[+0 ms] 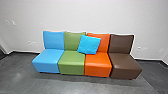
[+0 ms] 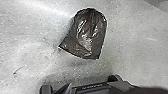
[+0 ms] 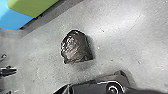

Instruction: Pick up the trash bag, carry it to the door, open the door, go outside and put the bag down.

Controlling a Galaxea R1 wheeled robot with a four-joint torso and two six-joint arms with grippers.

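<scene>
Trash bag of dark, glossy, wrinkled plastic (image 2: 87, 35), seen on a smooth, mottled grey floor (image 3: 130, 47). Both wrist views show it from above: a rounded, bulging shape at one end, a straighter edge at the other, with bright highlights along its creases. One end looks pinched into folds, perhaps the neck, though the blur makes that uncertain. Whether the left and right jaws are apart or together cannot be told. In the right wrist view, bare floor lies between the bag and a row of cushioned seats. The head view shows that row from the front, four armless seats side by side: light blue (image 1: 48, 56), olive green (image 1: 71, 57), bright orange (image 1: 98, 58) and dark brown (image 1: 125, 60). A square turquoise pillow (image 1: 89, 44) leans at a tilt against the green and orange backrests, spanning the join between them. Behind the seats rises a plain, pale grey wall (image 1: 87, 17), edged along its foot with a pale baseboard strip (image 1: 22, 53).
</scene>
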